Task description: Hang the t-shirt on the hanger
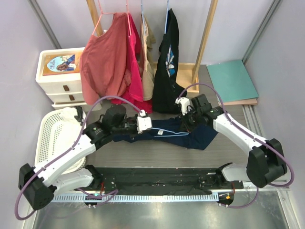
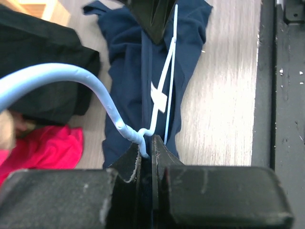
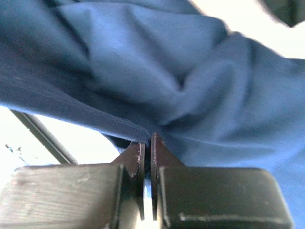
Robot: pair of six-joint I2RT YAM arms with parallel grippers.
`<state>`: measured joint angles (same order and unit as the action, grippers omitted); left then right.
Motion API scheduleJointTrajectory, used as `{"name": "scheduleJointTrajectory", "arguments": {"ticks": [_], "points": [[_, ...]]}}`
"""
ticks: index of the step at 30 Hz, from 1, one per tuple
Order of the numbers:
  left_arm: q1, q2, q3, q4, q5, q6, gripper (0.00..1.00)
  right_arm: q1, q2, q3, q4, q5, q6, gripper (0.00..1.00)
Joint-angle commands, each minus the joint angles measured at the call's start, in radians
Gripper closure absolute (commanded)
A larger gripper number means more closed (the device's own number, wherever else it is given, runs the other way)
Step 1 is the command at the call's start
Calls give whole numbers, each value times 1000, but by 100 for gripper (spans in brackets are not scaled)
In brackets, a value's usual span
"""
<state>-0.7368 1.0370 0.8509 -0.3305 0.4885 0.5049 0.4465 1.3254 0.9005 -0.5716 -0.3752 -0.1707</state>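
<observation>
On the table [image 1: 143,153] between our arms lay the t-shirt [image 1: 195,137]; our left gripper [image 2: 151,143] clamped the hanger [image 2: 71,72] at its neck, our right gripper [image 3: 147,139] pinched closed on the shirt's cloth

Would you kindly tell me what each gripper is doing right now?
Left gripper: shut on the light-blue wire hanger.
Right gripper: shut on the navy t-shirt.

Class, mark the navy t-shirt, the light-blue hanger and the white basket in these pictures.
t-shirt [image 1: 202,138]: top external view, on the spread body cloth.
hanger [image 2: 52,72]: left wrist view, on its curved hook.
basket [image 1: 46,139]: top external view, on its lattice wall.
</observation>
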Motion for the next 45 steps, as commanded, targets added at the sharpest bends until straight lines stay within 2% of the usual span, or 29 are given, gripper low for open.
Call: {"name": "scheduleJointTrajectory", "arguments": {"ticks": [1, 5, 8, 14, 17, 19, 23, 26, 29, 32, 33, 35, 36, 38, 40, 41, 45], "points": [[37, -90, 2, 2, -97, -23, 100, -83, -61, 5, -85, 91, -91, 99], [120, -89, 19, -8, -126, -49, 100, -135, -84, 0, -135, 78, -156, 99], [137, -77, 19, -13, -168, -26, 100, -158, -110, -9, -149, 76, -184, 99], [143, -14, 36, -79, -145, 63, 100, -169, -160, 8, -186, 53, -219, 99], [143, 21, 79, -105, -108, 69, 100, -169, -175, 54, -224, -43, -259, 99], [128, 57, 115, -102, -74, 58, 100, -167, -187, 92, -235, -146, -289, 99], [18, 138, 206, -91, -80, 26, 100, -151, -178, 182, -246, -270, -294, 99], [-28, 193, 267, -46, -97, -20, 100, -131, -178, 235, -257, -307, -309, 96], [-30, 230, 324, -12, -100, -80, 100, -117, -186, 264, -289, -294, -357, 89], [-29, 203, 314, 14, -53, -83, 100, -117, -198, 291, -323, -266, -395, 78], [-29, 193, 309, 28, -41, -80, 100, -117, -201, 296, -327, -258, -406, 67], [-29, 173, 309, 33, -22, -101, 100, -117, -210, 319, -339, -248, -440, 59], [-30, 167, 312, 22, -22, -108, 100, -117, -212, 327, -343, -231, -446, 51], [-30, 149, 312, 18, -22, -118, 100, -117, -212, 362, -353, -219, -461, 44], [-30, 137, 307, 22, -14, -120, 100, -117, -209, 389, -378, -226, -481, 32], [-30, 130, 307, 22, -13, -120, 100, -117, -209, 412, -379, -234, -486, 30], [-29, 144, 326, 22, -21, -132, 100, -105, -195, 463, -381, -301, -498, 30]]}}
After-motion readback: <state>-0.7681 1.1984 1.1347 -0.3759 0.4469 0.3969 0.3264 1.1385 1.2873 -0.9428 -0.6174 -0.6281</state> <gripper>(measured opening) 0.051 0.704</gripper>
